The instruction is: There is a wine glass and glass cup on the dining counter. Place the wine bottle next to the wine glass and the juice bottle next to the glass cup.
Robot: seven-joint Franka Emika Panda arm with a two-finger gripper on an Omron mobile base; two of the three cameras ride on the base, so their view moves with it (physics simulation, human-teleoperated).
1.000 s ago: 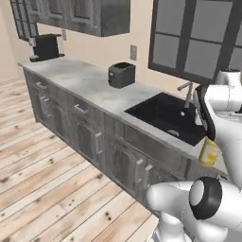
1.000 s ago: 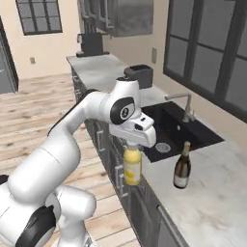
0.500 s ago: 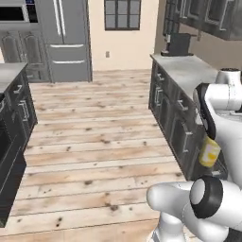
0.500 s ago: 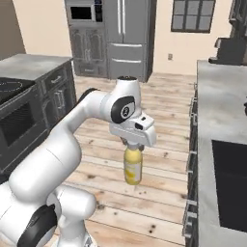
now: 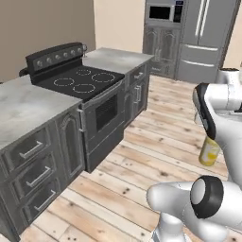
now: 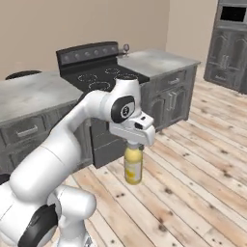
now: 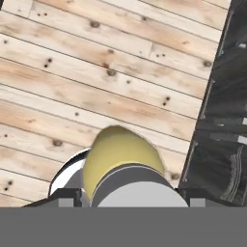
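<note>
Juice bottle carried over open wood floor
Pincer clamped on its neck; the table edge stands well apart.

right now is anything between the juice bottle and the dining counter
Nothing visible stands in the way. The juice bottle hangs from the gripper over open wood floor, and the dining counter lies beyond it with bare floor between. A wine glass stands at the counter's far edge.

The arm is glossy white, built of rounded, bulbous links. Dark round caps mark its joints (one carries a small pale marking). The boxy hand is white too.
</note>
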